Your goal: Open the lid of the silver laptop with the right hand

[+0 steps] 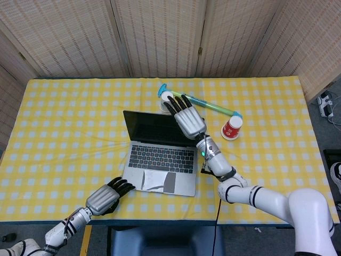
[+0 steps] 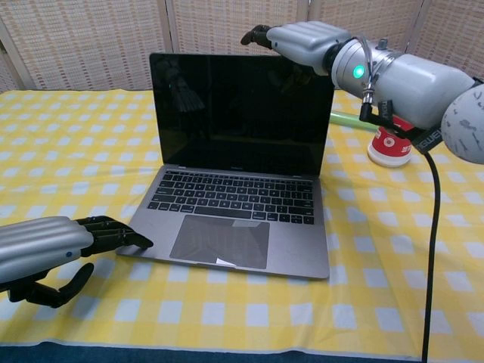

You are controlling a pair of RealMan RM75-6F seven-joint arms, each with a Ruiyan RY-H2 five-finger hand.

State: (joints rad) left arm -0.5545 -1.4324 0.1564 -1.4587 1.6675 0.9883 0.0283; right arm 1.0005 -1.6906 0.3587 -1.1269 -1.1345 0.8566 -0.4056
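The yellow checked table (image 1: 64, 117) carries the silver laptop (image 2: 249, 219) near its middle, base flat and lid already standing close to upright, dark screen (image 2: 242, 113) facing the robot. The right hand (image 2: 302, 41) reaches over the lid's top edge near its right corner, fingers stretched fairly straight and together across the rim — resting on it, by the look, not clamped round it. To finish the opening well, I would keep the push light and near the top edge, where little force is needed, and watch that the base does not slide or lift at the front; the lid seems nearly as far back as it needs to go, so a small, slow motion should do. The left hand (image 2: 45, 253) lies at the near left corner of the base, fingers loosely curled with nothing in them, fingertips touching or just beside the laptop's edge. Behind the laptop, a red paper cup (image 1: 232, 128) stands on the table — what it holds, if anything, cannot be told.
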